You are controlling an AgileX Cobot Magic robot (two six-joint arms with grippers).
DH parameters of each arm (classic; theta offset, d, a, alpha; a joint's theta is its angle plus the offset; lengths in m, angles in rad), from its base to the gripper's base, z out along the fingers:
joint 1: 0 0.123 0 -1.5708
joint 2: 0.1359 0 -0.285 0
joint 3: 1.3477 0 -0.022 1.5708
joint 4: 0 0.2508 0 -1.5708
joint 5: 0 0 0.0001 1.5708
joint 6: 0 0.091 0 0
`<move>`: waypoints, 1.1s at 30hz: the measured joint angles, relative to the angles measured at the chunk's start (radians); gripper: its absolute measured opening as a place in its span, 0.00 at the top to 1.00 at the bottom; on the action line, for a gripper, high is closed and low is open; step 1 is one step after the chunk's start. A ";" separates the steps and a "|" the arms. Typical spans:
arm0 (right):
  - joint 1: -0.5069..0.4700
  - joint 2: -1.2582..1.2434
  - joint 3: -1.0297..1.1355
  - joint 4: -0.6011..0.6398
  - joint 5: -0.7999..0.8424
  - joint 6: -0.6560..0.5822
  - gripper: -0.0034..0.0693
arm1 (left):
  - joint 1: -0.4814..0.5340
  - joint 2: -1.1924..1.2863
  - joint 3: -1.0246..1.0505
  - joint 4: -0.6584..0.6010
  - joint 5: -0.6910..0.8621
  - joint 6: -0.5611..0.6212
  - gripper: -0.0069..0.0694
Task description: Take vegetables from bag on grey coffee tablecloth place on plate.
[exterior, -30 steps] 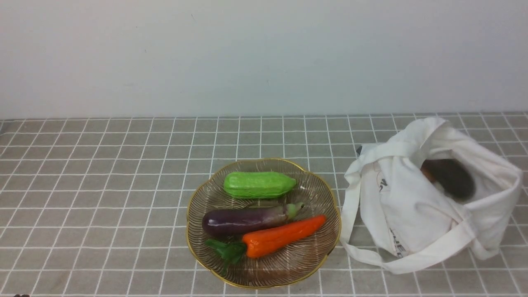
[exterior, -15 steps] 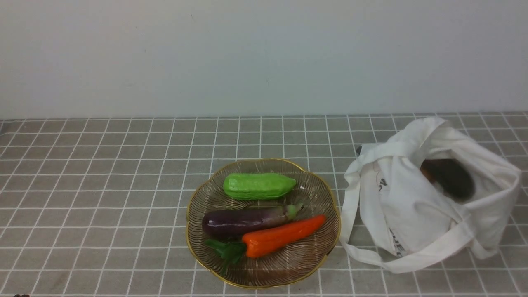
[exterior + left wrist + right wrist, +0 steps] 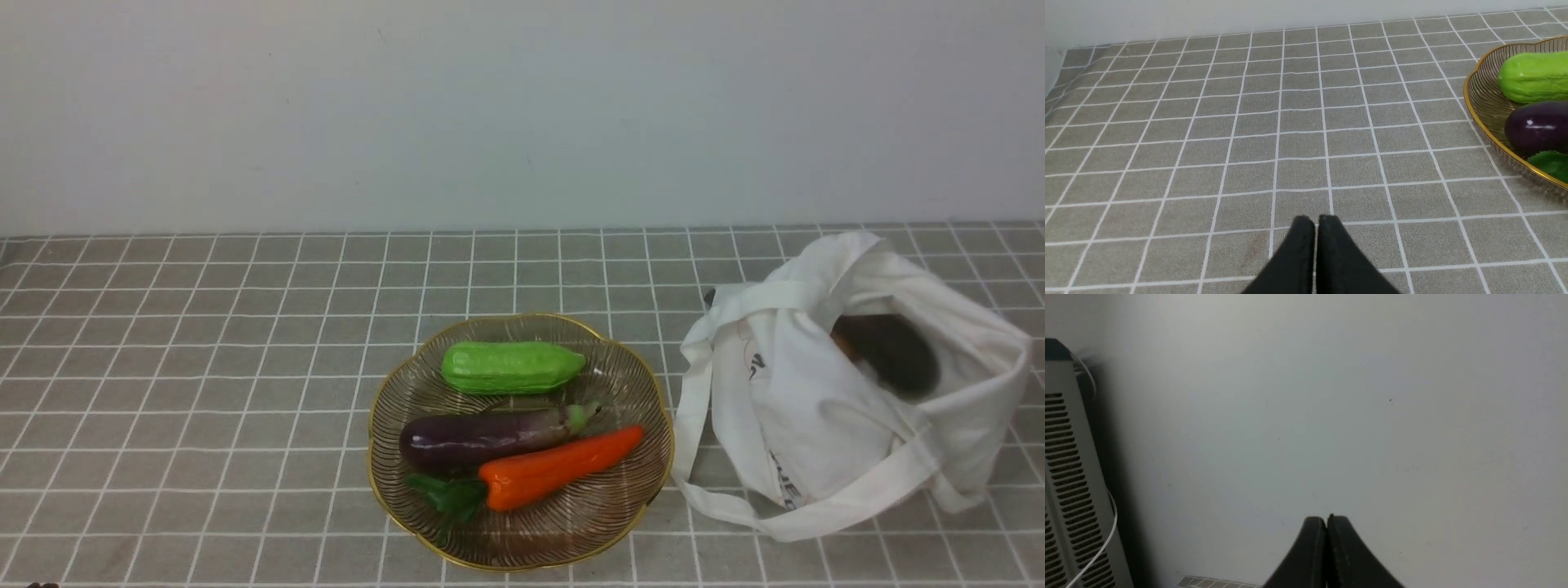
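The left fingers (image 3: 1314, 222) are seen pressed together with only a thin slit between them, and nothing is held. They are poised just above the grey coffee tablecloth (image 3: 1274, 122), over a bare stretch of its white-lined squares. Ahead of these fingers and off toward the robot's right, well apart from them, the plate (image 3: 1478, 102) is seen at the edge of the left wrist view, with the green vegetable (image 3: 1533, 75) lying in it, the eggplant (image 3: 1537, 126) beside that, and a green leaf (image 3: 1551, 163) nearest the rim.

The right fingers (image 3: 1327, 522) are likewise closed against each other and empty. They are pointed at a plain pale wall (image 3: 1331, 396); a slotted grey casing (image 3: 1069, 477) with a white cable (image 3: 1106, 535) stands to one side, and only a sliver of the checked cloth is visible beneath them.

Neither pair of fingers is visible in the front view. There the plate (image 3: 620, 523) is set on the tablecloth (image 3: 204, 367), holding the green vegetable (image 3: 513, 367) at its far side, the eggplant (image 3: 490, 434) in the middle and the carrot (image 3: 555, 469) nearest the robot. The bag (image 3: 816, 408) lies slumped just beside the plate on the robot's right, one strap almost touching the rim; something dark (image 3: 894, 353) is seen in its open mouth.
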 joint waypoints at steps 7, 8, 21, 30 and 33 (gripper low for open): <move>0.000 0.000 0.000 0.123 -0.014 -0.147 0.97 | 0.000 0.000 0.000 0.000 0.000 0.000 0.92; 0.000 0.000 0.000 0.215 -0.016 -0.245 0.97 | 0.000 0.000 0.000 0.000 0.000 0.000 0.92; -0.048 0.000 0.029 0.430 0.033 -0.537 0.97 | 0.000 0.000 0.000 0.000 0.000 0.000 0.92; -0.466 0.000 0.317 0.362 0.041 -0.541 0.97 | 0.000 0.000 0.000 0.000 0.000 0.000 0.92; -0.577 0.000 0.450 0.359 0.061 -0.541 0.97 | 0.000 0.000 0.000 0.000 -0.001 0.000 0.92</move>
